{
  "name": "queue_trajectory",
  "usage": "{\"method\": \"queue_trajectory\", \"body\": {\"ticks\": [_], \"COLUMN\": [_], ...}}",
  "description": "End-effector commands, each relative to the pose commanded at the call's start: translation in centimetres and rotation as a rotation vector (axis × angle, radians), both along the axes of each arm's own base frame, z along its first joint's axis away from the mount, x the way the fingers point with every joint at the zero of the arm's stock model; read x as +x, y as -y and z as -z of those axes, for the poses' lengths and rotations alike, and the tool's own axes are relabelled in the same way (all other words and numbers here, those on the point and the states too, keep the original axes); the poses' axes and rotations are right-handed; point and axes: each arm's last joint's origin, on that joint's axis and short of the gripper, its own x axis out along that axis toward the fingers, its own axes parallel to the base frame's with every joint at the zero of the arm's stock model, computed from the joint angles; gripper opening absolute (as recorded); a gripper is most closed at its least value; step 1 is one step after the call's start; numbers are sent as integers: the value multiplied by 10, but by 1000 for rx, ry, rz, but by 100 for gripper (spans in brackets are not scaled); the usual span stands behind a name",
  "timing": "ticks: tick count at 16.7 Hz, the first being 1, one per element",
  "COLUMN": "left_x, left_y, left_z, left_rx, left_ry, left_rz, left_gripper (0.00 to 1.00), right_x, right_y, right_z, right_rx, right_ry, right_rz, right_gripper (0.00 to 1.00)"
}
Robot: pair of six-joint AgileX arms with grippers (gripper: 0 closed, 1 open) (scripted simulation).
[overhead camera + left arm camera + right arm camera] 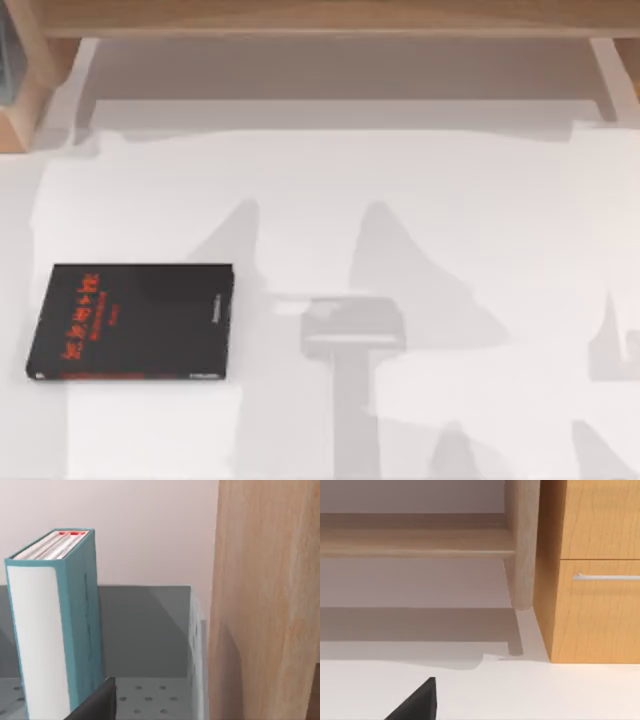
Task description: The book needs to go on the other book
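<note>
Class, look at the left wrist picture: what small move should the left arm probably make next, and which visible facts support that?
Probably ease the left gripper forward to the teal book, which stands upright in a grey bin beside a wooden post. It must be grasped first, since the black book lies flat on the table.
</note>
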Motion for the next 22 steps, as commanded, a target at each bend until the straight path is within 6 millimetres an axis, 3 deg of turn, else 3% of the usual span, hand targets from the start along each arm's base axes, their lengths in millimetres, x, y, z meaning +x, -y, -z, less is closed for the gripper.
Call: {"method": "queue_trajectory", "body": {"ticks": [4,8,12,18,22], "left_x": [72,117,132,133,148], "left_y": [-49,-87,-103,-101,-103], "left_z": [23,59,77,78,77], "left_rx": [-7,-9,-6,-7,-6], "left_ry": [-13,-28,-34,-38,-34], "left_rz": [-12,-18,-16,-13,-16], "left_gripper": [100,100,100,100,100], "right_x": [0,0,0,0,0], "right_y": [0,0,0,0,0], "right_z": [0,0,0,0,0], "right_rx": [0,0,0,0,0], "right_ry": [0,0,0,0,0], "right_rz": [0,0,0,0,0], "right_gripper": [100,100,100,100,100]}}
